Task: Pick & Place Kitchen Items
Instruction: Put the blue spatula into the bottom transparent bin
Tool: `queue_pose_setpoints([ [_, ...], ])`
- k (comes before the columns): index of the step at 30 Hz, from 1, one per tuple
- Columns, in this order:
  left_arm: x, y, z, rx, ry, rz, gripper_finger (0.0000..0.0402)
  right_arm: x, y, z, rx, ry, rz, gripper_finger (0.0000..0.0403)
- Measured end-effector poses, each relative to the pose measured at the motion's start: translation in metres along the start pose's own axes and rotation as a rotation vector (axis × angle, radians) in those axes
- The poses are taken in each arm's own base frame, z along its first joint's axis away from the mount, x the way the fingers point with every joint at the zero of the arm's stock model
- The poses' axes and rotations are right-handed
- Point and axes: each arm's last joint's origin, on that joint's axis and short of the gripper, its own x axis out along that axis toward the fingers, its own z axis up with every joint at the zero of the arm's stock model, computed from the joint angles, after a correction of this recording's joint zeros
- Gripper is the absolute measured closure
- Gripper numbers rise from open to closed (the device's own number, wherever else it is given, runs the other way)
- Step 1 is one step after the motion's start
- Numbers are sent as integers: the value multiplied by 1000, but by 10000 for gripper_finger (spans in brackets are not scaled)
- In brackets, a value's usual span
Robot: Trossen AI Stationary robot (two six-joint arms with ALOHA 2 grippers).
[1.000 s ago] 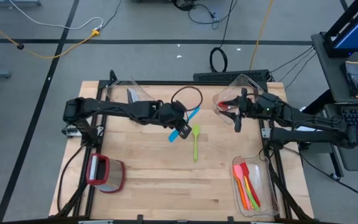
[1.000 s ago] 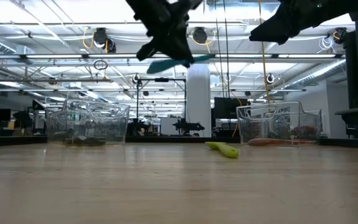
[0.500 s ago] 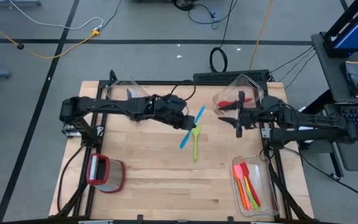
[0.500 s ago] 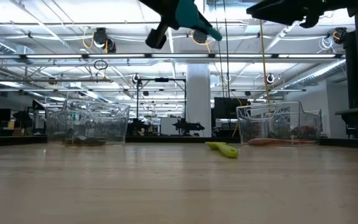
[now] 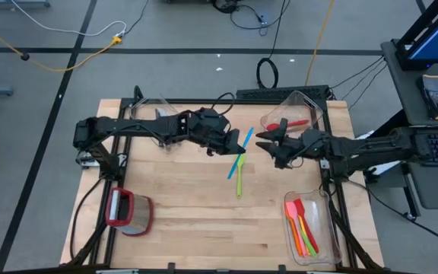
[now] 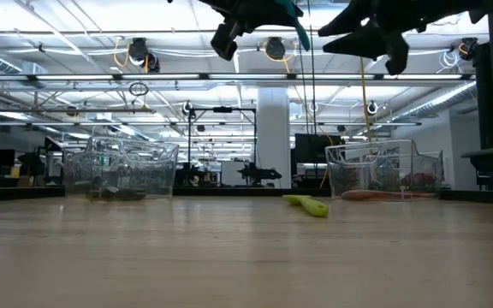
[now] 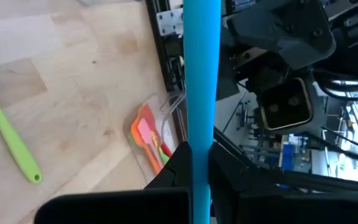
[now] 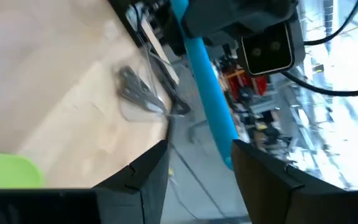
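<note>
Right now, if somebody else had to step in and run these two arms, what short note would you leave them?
Left gripper: shut on the blue utensil, held in the air above the middle of the table.
Right gripper: open, holding nothing, facing the blue utensil's free end, as if for a handover.
Green spatula: lying loose on the table, below the blue utensil.
Done: several red, orange and green utensils sit in the near right bin; a red one in the far right bin; knives in the far left bin.
Left: place the blue utensil, then the green spatula.
</note>
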Motion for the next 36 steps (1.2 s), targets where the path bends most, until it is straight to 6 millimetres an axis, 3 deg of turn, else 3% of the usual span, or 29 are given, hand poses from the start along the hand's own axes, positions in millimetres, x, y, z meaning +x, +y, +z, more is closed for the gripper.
queue_pose_setpoints([
  [11,5,7,-8,-25,12,76,389,22,14,14,-180,14,-41,236],
  [23,6,13,-15,-29,-4,153,389,48,34,15,-212,21,3,236],
  [36,6,17,-18,-15,4,202,389,52,38,20,-228,-28,13,236],
])
